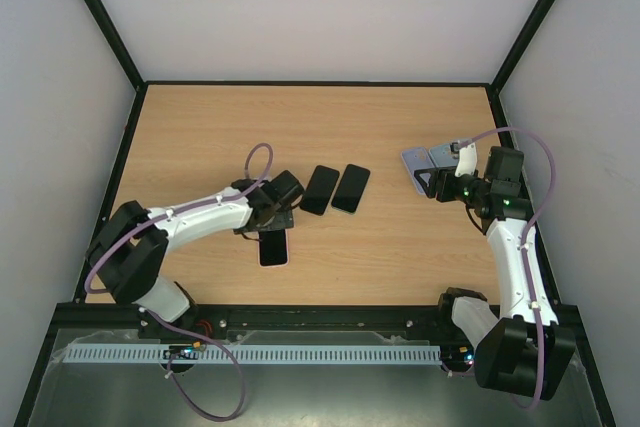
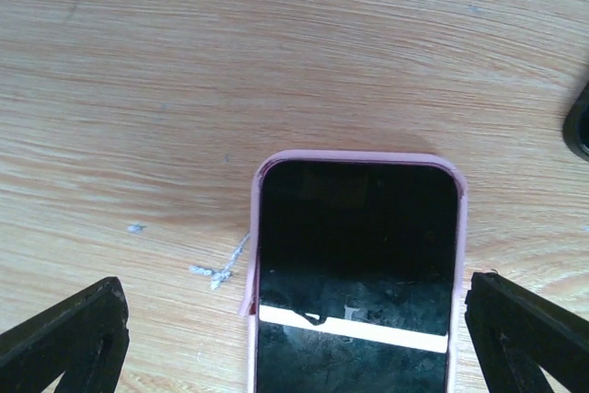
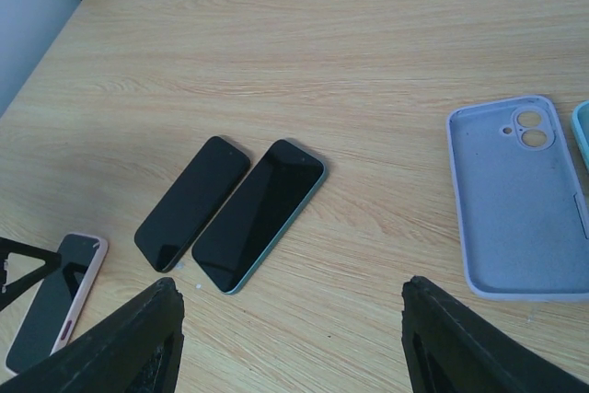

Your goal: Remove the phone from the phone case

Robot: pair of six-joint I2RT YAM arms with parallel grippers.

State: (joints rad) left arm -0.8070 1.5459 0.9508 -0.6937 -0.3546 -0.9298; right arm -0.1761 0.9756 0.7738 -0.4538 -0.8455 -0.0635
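Note:
The phone (image 2: 359,264), dark screen up, lies in a pink phone case (image 2: 359,157) on the wooden table, toward the near left (image 1: 273,247). My left gripper (image 2: 294,296) is open, with one finger on each side of the cased phone and neither touching it; in the top view it (image 1: 268,219) hovers over the phone's far end. The case's left rim (image 2: 247,306) flares outward at one spot. My right gripper (image 3: 293,294) is open and holds nothing, far to the right (image 1: 442,182). The right wrist view shows the cased phone (image 3: 55,301) at the lower left.
Two bare dark phones (image 1: 319,190) (image 1: 351,188) lie side by side mid-table, also in the right wrist view (image 3: 193,202) (image 3: 259,213). An empty lilac case (image 3: 525,200) lies under the right arm, with a teal case edge (image 3: 583,131) beside it. Black frame rails border the table.

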